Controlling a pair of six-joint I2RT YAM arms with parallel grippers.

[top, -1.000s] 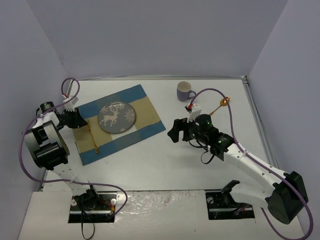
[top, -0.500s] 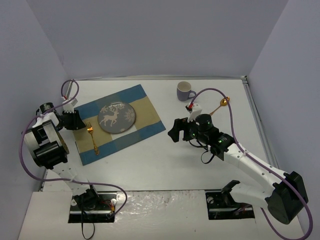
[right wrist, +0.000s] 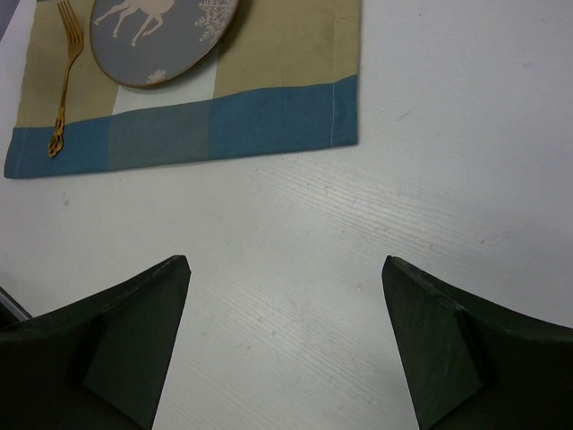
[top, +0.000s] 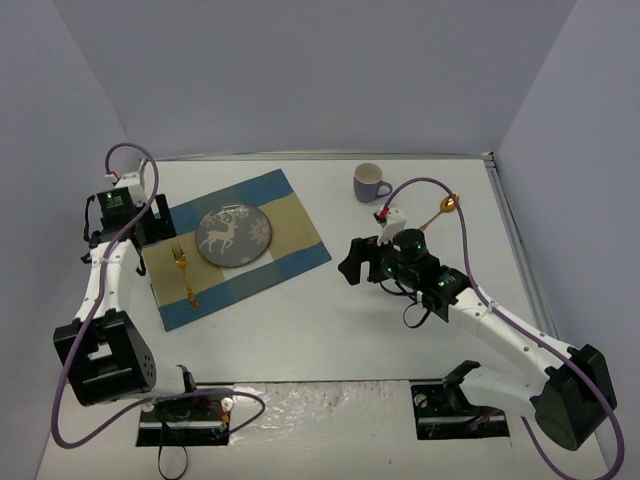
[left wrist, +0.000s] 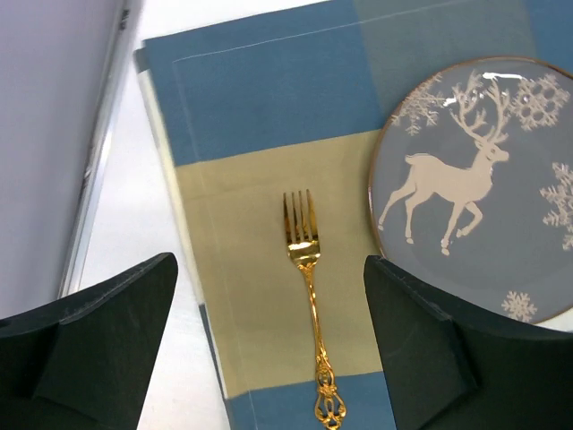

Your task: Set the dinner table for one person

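Table (top: 300, 320): white, rigid, fills view.
Mat (top: 290, 250): far left; carries plate (left wrist: 483, 188), with fork (left wrist: 309, 296) to its left.
Spoon (top: 445, 210): far right, well apart from mat. Judged light, stiff, slick, thin; pinch mid-handle.
Mug (top: 370, 182): far centre.
Left gripper (left wrist: 269, 269): wide, empty, above fork.
Right gripper (right wrist: 286, 269): wide, empty.

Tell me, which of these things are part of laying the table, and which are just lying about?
Part of the job: the white dinner table; the checked placemat; the reindeer plate on it; the gold fork beside the plate; the mug and the gold spoon, both off the placemat on the bare table.

Just there: the grey walls. No stray loose items show.
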